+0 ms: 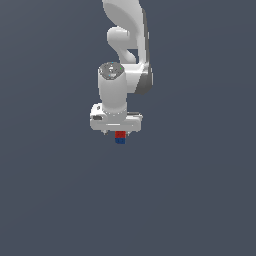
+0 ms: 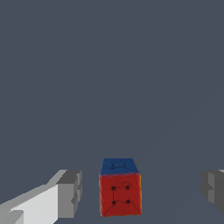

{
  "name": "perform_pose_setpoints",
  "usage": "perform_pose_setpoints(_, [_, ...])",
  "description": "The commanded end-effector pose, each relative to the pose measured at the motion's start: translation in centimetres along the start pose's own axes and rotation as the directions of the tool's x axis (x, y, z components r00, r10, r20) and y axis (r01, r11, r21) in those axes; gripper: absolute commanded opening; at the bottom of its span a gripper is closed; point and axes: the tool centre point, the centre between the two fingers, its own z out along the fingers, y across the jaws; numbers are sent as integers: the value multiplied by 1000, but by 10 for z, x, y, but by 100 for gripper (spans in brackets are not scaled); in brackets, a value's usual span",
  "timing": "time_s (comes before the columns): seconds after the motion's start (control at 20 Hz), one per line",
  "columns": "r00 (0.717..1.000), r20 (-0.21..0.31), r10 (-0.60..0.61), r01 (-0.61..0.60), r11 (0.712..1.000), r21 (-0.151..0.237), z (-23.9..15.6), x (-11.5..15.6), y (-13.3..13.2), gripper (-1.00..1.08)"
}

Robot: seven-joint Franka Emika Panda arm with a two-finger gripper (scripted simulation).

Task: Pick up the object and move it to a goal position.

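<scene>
Glossy red-blue cube (image 2: pixel 120 192), dark grid lines

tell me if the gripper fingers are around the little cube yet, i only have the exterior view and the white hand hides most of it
Observer: Not closed. In the wrist view the small red and blue cube with dark grid lines sits between the two grey fingers, with open gaps on both sides.
Operator: so the gripper is open
Observer: Yes, the white gripper is wide open; neither finger touches the cube.
Operator: which colour faces the wrist cam
Observer: A red face with a dark square marking, with a blue face adjoining it on the far side.
Operator: anything else near it
Observer: Only the plain dark grey surface shows around the cube.
</scene>
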Motion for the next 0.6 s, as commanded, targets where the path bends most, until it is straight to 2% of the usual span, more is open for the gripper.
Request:
perform_pose_setpoints(0.0, [1000,8,-5,5,1000,4,16,-16,-2,100])
perform_pose_setpoints(0.3, [1000,22,-14,14,1000,11,44,-46,-6,100])
perform_pose_setpoints(0.55, [999,29,-18,18,1000,13,55,-61,-8,100])
